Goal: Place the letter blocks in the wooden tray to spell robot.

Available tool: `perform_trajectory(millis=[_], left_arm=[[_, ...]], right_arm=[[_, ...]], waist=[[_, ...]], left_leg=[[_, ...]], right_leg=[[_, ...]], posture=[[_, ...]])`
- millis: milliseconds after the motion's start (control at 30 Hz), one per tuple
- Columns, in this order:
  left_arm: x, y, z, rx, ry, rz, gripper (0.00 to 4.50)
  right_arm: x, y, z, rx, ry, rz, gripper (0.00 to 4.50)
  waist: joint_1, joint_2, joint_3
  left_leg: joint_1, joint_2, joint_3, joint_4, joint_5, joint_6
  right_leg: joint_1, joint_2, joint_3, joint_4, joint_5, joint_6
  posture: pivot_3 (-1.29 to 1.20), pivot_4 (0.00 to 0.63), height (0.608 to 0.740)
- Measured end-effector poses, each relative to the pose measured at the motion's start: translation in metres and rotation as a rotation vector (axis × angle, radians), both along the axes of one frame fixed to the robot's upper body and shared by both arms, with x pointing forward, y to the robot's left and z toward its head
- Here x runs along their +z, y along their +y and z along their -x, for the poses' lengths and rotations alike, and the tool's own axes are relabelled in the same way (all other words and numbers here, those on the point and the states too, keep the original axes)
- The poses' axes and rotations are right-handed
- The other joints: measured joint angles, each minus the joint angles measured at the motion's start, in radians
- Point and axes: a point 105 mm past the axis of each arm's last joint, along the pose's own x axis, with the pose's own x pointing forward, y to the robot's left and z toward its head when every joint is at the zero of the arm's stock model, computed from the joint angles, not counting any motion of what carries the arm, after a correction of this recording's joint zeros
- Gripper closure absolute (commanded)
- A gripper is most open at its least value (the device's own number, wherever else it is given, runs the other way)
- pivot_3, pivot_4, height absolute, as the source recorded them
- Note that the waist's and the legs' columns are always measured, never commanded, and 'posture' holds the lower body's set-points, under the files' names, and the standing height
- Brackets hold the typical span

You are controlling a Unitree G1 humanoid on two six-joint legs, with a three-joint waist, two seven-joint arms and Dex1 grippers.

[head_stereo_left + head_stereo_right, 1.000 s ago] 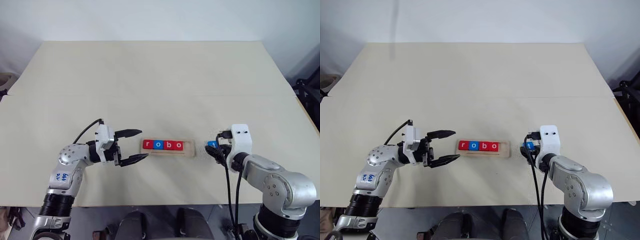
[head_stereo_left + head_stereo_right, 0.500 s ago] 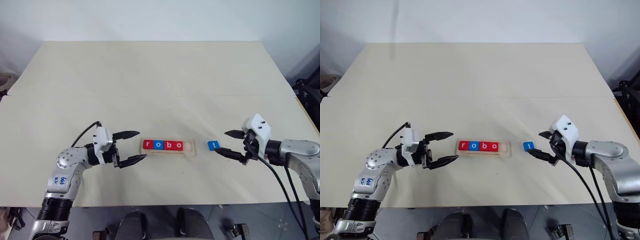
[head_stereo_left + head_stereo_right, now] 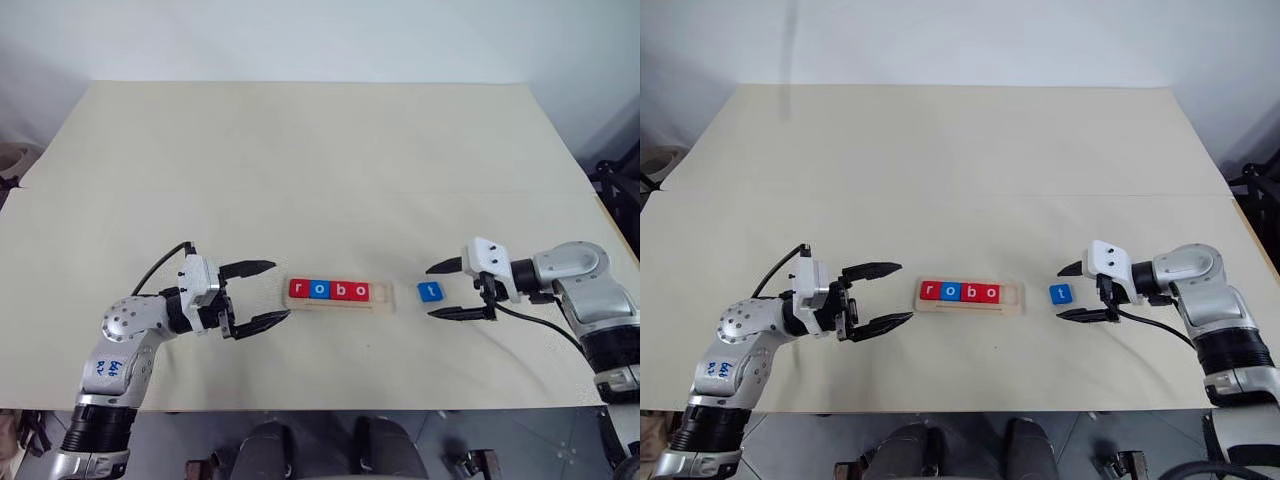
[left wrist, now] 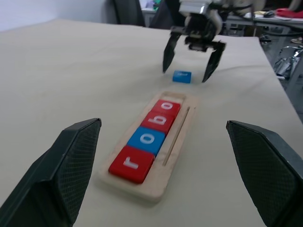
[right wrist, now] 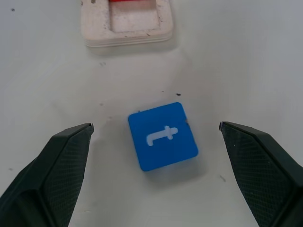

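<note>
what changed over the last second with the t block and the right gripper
The right gripper let go of the blue t block, swung out to the right and turned; its open fingers now straddle the block, which lies on the table. The left gripper, the wooden tray and its r, o, b, o blocks stayed put.

i see four letter blocks (image 3: 329,290), red r, blue o, red b, red o, seated in the wooden tray (image 3: 385,294); the blue t block (image 3: 430,292) lies flat just right of it.
</note>
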Motion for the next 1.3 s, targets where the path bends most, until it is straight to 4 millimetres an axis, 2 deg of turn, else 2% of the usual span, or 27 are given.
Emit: perform_trajectory(millis=[133,300,467,667,867,1300], left_arm=[[0.0,0.002,0.001,0.004,0.001,-0.007,0.0],[0.001,0.001,0.002,0.003,0.0,-0.008,0.0],[0.001,0.001,0.002,0.003,0.0,-0.008,0.0],[0.004,0.0,0.001,-0.001,-0.011,-0.002,0.0],[0.004,-0.001,0.001,-0.002,-0.011,0.0,0.0],[0.004,-0.001,0.0,0.004,-0.011,0.001,0.0]], right_arm=[[-0.003,-0.003,0.0,0.023,-0.001,0.009,1.24],[-0.003,-0.002,0.002,0.046,0.007,0.005,2.97],[0.002,0.005,0.001,0.039,0.027,-0.012,3.04],[0.024,0.044,0.004,0.069,0.034,-0.093,3.04],[0.022,0.072,0.005,0.087,0.053,-0.123,3.04],[0.013,0.08,0.006,0.098,0.067,-0.09,3.04]], waist=[[0.0,0.0,0.0],[0.0,0.0,0.0],[0.0,0.0,0.0],[0.001,0.0,0.0],[0.003,0.0,0.0],[0.001,0.0,0.0]], left_leg=[[0.0,0.0,0.0,0.0,0.0,0.0],[0.0,0.0,0.0,0.0,0.0,0.0],[0.0,0.0,-0.001,0.0,0.0,0.0],[0.0,0.0,-0.002,0.0,0.0,0.0],[0.0,0.0,-0.002,0.0,0.0,0.0],[0.0,0.0,-0.002,0.0,0.0,0.0]], right_leg=[[0.0,0.0,0.0,0.0,0.0,0.0],[0.0,0.0,0.0,0.0,0.0,0.0],[0.0,0.0,0.0,0.0,0.0,0.0],[0.0,0.0,0.0,0.001,0.0,0.0],[0.0,0.0,0.0,0.001,0.0,0.0],[0.0,0.0,0.0,0.001,0.0,0.0]], posture=[[0.0,0.15,0.74],[0.0,0.15,0.74],[0.0,0.15,0.74],[0.0,0.15,0.74],[0.0,0.15,0.74],[0.0,0.15,0.74]])
